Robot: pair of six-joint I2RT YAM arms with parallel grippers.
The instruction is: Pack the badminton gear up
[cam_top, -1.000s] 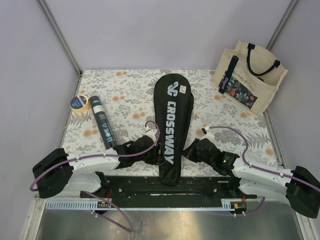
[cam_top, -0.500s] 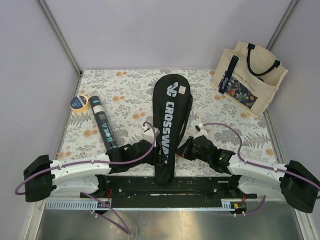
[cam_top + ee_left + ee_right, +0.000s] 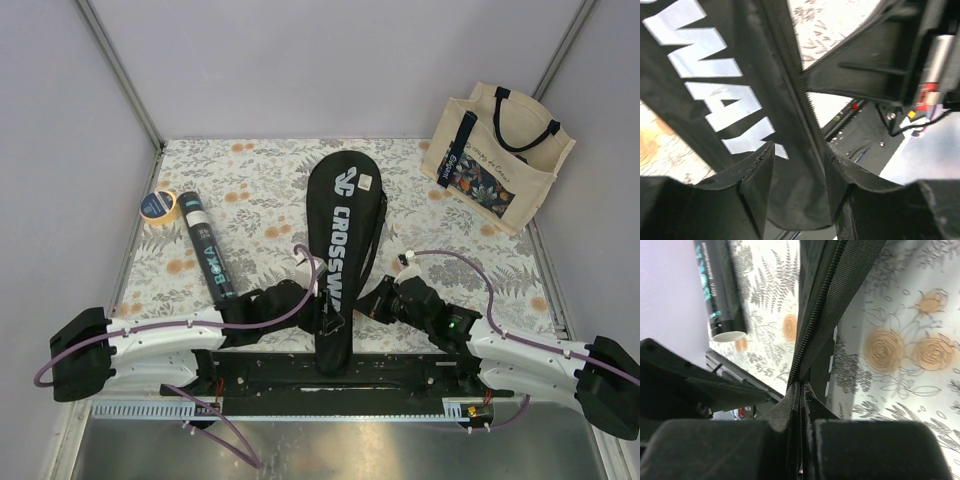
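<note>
Between left fingers [image 3: 756,186], racket bag [image 3: 715,85], clamped

Left tool [image 3: 799,181] half-spread, gripping; right tool [image 3: 800,407] pinched tight; both arms low, angled inward.

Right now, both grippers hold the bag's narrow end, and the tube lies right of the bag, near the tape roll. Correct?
No. The tube lies left of the bag, as the top view shows. The rest holds: it is near the tape roll, and the left gripper and right gripper both hold the bag's narrow end.
</note>
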